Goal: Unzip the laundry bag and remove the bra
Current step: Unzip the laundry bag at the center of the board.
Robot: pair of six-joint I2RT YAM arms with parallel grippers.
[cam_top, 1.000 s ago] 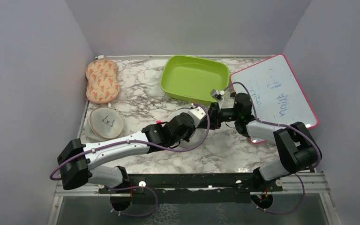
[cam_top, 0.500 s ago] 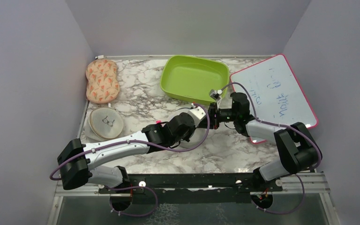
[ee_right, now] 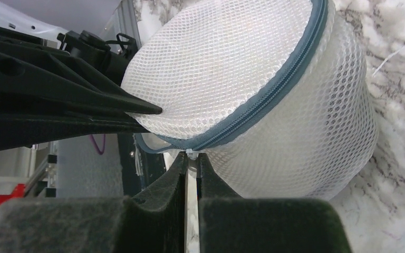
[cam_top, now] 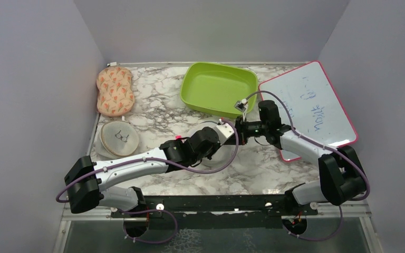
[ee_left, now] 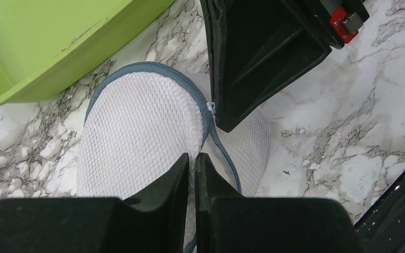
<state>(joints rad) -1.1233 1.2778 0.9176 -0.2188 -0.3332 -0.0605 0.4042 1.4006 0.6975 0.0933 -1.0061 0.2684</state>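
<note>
Top external view: the laundry bag (cam_top: 217,154) sits about mid-table, just on the near side of a green tub (cam_top: 219,87) that stands at the far edge. Both arms reach in over the bag and hide most of it, so its outline is hard to make out. The left gripper (cam_top: 225,135) and right gripper (cam_top: 241,128) meet tip to tip above it. A whiteboard (cam_top: 308,108) lies along the right edge, a beige mesh case (cam_top: 118,138) near the left edge, and a patterned pad (cam_top: 115,90) in the far left corner.

Left wrist view: the left gripper's fingers are drawn almost together, with only a sliver between them, and pinch the white mesh of the dome just beside the blue-grey zip rim (ee_left: 142,65). One dark finger of the right gripper comes down from above, its tip at the small white zip pull (ee_left: 211,107). The bag rests on the marble, close to the tub wall.

Right wrist view: the right gripper's fingers are clamped on the zip pull, right under the rim. The left gripper's pointed tips pinch a fold of mesh just beside the zip rim.
</note>
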